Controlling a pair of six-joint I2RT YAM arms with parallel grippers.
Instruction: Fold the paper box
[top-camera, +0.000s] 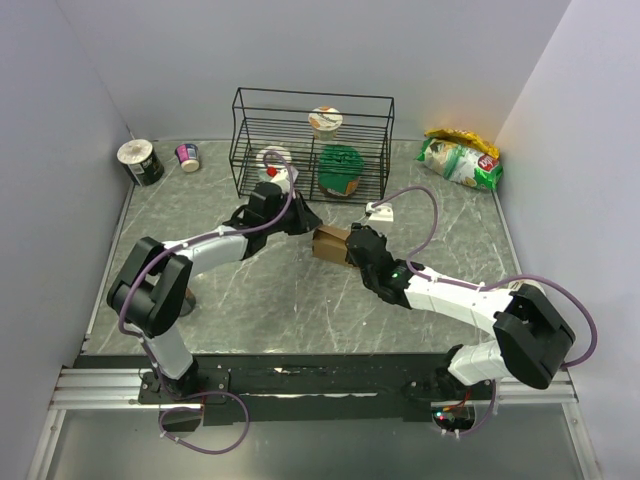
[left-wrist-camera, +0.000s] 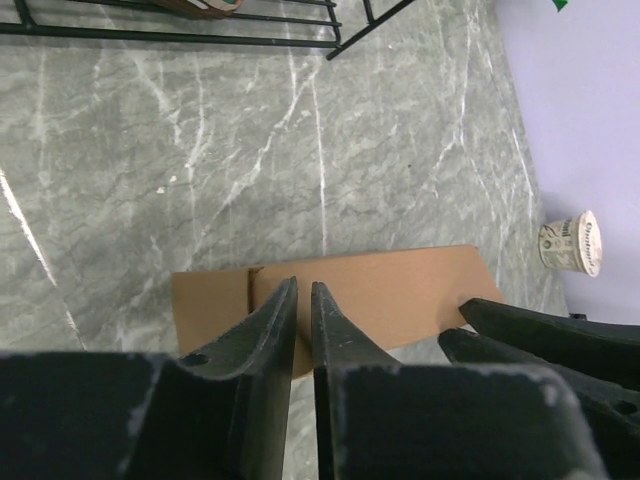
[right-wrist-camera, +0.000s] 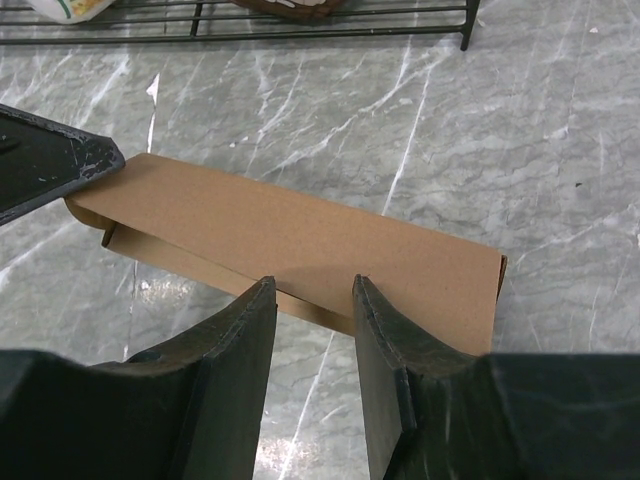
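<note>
The paper box (top-camera: 328, 243) stands on the marble table as a brown, oblong, opened-up cardboard box between my two grippers. In the left wrist view the paper box (left-wrist-camera: 400, 290) runs crosswise under my left gripper (left-wrist-camera: 303, 286). Its fingers are almost together with only a thin slit, and I see no cardboard between them. In the right wrist view my right gripper (right-wrist-camera: 310, 285) stands partly open, both tips at the near long edge of the paper box (right-wrist-camera: 300, 235), whose top flap sits slightly raised. From above, the left gripper (top-camera: 305, 222) is at the box's left end and the right gripper (top-camera: 352, 246) at its right end.
A black wire rack (top-camera: 312, 145) stands just behind the box, holding a green item (top-camera: 340, 170), with a cup (top-camera: 325, 121) on top. A can (top-camera: 140, 162) and small cup (top-camera: 188, 156) sit back left, a snack bag (top-camera: 460, 158) back right. Walls close three sides.
</note>
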